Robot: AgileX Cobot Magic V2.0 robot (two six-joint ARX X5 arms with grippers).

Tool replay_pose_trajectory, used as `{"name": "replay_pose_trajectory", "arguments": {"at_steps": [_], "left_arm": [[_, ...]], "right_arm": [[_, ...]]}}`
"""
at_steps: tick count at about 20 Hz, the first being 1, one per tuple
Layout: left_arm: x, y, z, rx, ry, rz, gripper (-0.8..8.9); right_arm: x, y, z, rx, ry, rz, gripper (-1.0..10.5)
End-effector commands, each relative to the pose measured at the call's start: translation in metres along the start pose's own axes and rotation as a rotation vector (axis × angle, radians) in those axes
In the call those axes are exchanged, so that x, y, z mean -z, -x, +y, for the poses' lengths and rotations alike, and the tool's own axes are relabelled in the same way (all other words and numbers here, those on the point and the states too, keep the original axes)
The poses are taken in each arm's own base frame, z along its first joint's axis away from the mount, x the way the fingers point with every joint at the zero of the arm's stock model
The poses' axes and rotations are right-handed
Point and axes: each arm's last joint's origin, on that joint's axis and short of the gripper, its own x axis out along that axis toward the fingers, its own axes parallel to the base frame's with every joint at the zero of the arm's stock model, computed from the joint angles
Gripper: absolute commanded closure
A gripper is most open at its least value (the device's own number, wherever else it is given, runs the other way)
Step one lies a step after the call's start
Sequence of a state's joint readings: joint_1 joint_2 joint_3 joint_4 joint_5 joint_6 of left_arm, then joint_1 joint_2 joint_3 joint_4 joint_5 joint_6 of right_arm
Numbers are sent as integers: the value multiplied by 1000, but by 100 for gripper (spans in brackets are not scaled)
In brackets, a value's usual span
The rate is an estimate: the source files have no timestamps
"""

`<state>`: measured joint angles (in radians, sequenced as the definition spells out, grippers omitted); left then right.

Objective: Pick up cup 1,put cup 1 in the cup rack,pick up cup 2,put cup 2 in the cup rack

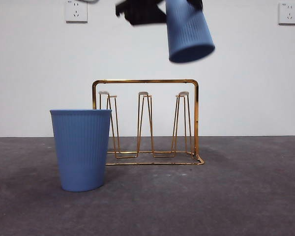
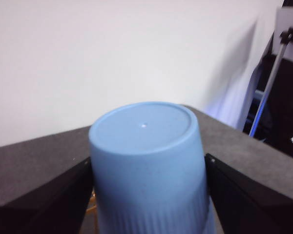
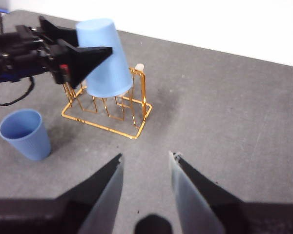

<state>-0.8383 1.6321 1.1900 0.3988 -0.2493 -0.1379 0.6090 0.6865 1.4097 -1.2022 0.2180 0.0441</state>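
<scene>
**Left hand holds cup 1 mouth-down over the cup rack**

Left hand [image 3: 95, 53] is clamped on cup 1 [image 1: 188, 30], upended and slightly tilted. The cup rack [image 1: 145, 123] stands directly below it on the worktop [image 1: 246, 191], pegs upright; which peg lies under the cup's mouth is unclear. Right hand [image 3: 145, 168] waits, jaws parted, well away. Cup 2 [image 1: 81, 149] stands beside the rack.
</scene>
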Motion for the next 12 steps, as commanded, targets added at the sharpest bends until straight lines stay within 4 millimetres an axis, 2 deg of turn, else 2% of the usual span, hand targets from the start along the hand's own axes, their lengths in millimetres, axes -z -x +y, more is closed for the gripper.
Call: {"name": "replay_pose_trajectory", "arguments": {"at_steps": [1, 12], "left_arm": [[9, -7, -1, -19, -18, -9, 820], [49, -29, 2, -64, -70, 78, 820]], "right_arm": [[2, 0, 0, 3, 14, 13, 783], [5, 0, 0, 0, 19, 36, 783]]}}
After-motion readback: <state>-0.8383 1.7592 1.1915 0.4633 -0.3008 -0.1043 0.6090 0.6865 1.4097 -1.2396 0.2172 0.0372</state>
